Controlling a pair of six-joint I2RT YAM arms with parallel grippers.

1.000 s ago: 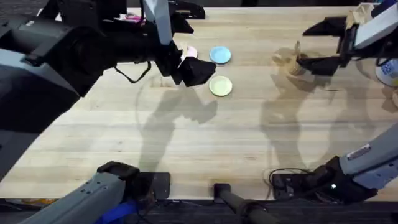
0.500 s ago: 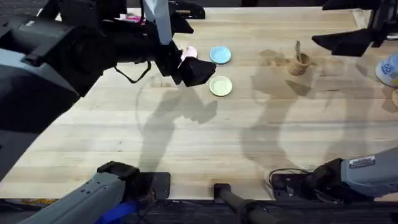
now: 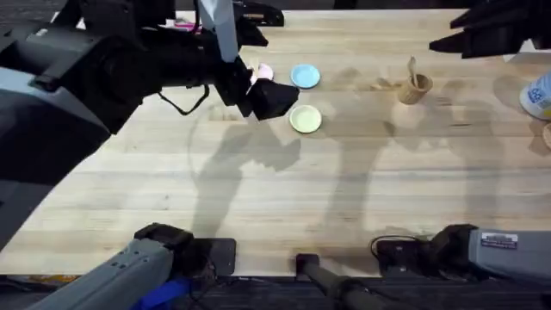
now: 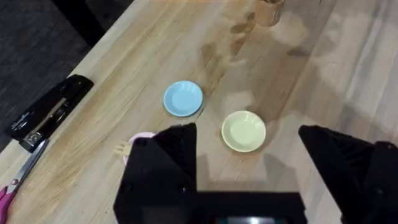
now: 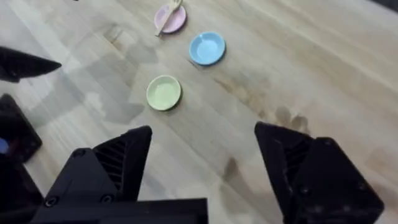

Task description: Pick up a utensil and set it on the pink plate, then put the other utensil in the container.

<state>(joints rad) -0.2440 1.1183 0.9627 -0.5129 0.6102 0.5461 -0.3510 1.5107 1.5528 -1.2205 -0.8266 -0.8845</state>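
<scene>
We see a wooden fork lying on the pink plate, next to the blue plate. A spoon stands in the wooden cup. Both the left gripper and the right gripper are spread wide and hold nothing.

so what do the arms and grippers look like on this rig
Both arms are dark, mostly black, with light grey link sections near their bases. The left gripper and right gripper have chunky, angular black fingers. A thin black cable loops under the left arm, and a small white label sits on the right arm.
</scene>
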